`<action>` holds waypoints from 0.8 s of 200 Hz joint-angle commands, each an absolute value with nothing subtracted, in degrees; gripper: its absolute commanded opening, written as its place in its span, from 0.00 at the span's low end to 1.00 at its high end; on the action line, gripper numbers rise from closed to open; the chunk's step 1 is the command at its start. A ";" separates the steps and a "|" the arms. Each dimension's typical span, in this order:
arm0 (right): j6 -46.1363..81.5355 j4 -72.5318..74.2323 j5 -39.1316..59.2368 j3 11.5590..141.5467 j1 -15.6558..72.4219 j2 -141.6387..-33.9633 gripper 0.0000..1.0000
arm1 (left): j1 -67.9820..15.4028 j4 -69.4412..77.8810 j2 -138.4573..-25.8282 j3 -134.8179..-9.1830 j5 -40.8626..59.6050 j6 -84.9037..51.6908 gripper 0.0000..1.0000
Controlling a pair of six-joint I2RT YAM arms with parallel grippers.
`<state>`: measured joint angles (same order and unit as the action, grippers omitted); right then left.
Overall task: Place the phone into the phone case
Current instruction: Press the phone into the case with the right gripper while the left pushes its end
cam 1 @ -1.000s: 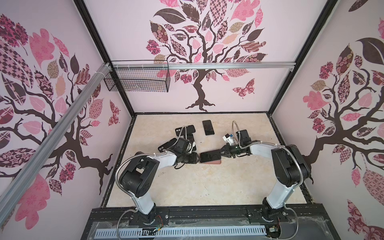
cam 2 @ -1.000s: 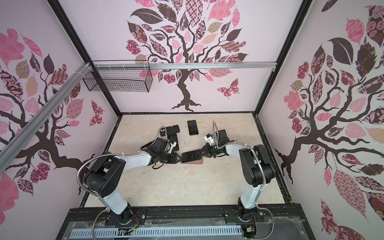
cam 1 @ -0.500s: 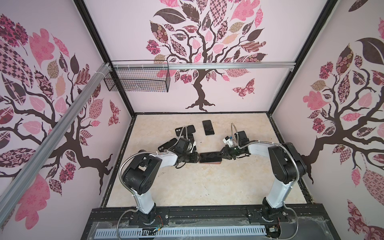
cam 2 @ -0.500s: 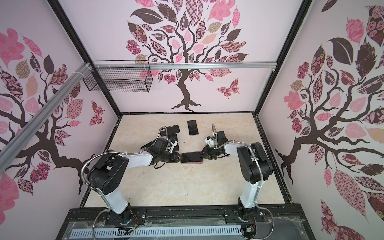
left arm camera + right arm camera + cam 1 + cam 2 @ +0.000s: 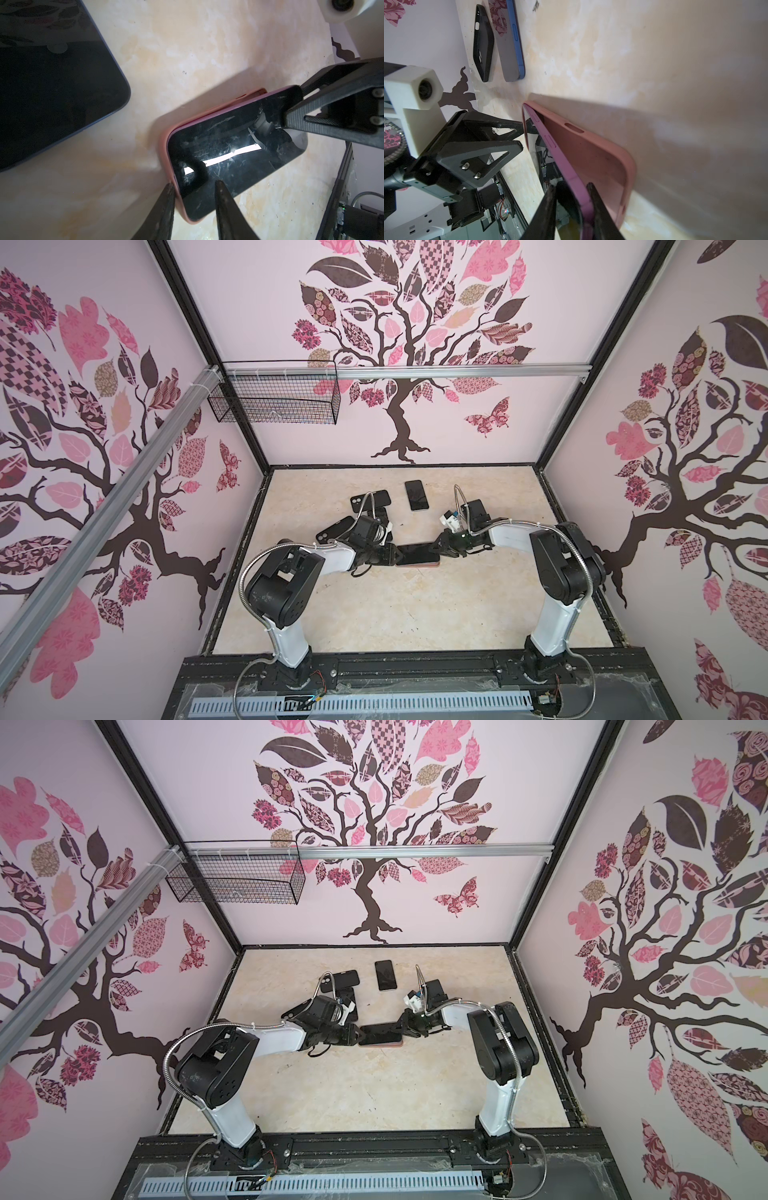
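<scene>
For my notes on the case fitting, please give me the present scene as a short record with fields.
phone: purple edge, tilted; end at left gripper sits in pink case, other end raised
pink case: flat on table
left gripper: jaws apart at seated end; grip unclear
right gripper: jaws astride raised end; grip unclear
nearby: blue phone and black case, lying apart from the grippers

Pink phone case (image 5: 591,149), purple-edged black phone (image 5: 228,149), blue-edged phone (image 5: 510,47), black case (image 5: 483,45), cream marbled tabletop (image 5: 395,614)
</scene>
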<state>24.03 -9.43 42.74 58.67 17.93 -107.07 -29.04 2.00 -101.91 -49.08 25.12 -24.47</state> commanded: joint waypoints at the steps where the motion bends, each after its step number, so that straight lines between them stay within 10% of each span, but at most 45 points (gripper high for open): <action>1: 23.64 -10.08 42.76 60.94 18.82 -108.93 0.29 | -29.35 4.20 -102.00 -48.43 25.58 -24.46 0.35; 160: 18.59 -20.92 29.83 66.99 21.84 -107.03 0.49 | -29.31 3.42 -98.64 -44.83 20.01 -26.89 0.34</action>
